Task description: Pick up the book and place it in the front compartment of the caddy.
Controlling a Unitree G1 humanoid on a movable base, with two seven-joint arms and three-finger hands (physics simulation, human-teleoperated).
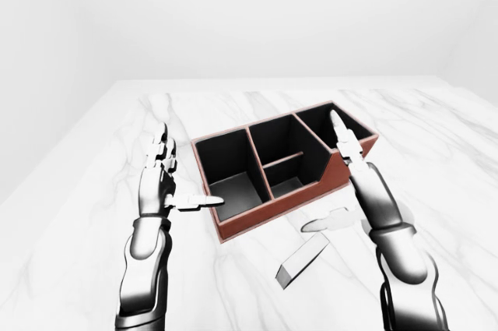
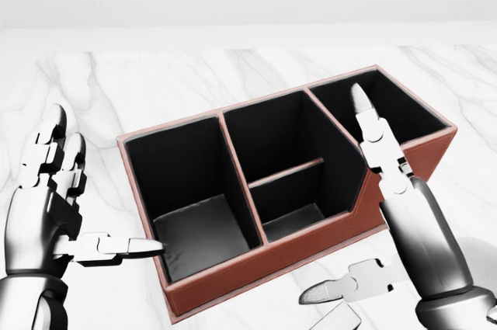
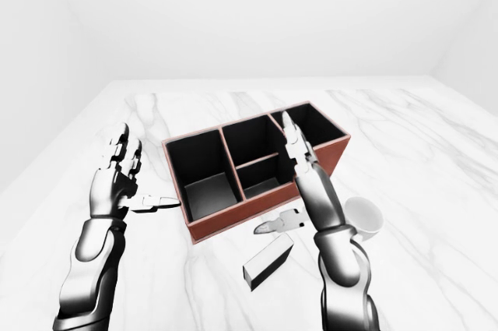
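Note:
The caddy (image 2: 272,262) is a red-brown box with black compartments, set at a slant on the white marble table. The book (image 1: 302,262) is a thin grey slab lying flat on the table just below the caddy's lower right wall. My right hand (image 2: 334,194) is open. Its long fingers point up across the caddy's right end, and its thumb (image 2: 342,290) sticks out to the left just above the book, apart from it. At the caddy's lower left corner my left hand (image 2: 109,182) is open, with its thumb tip close to the wall. Neither hand holds anything.
A white mug (image 3: 366,218) stands on the table to the right of my right arm in the right-eye view. The marble top (image 1: 117,191) extends widely left of the caddy and beyond it toward the far wall.

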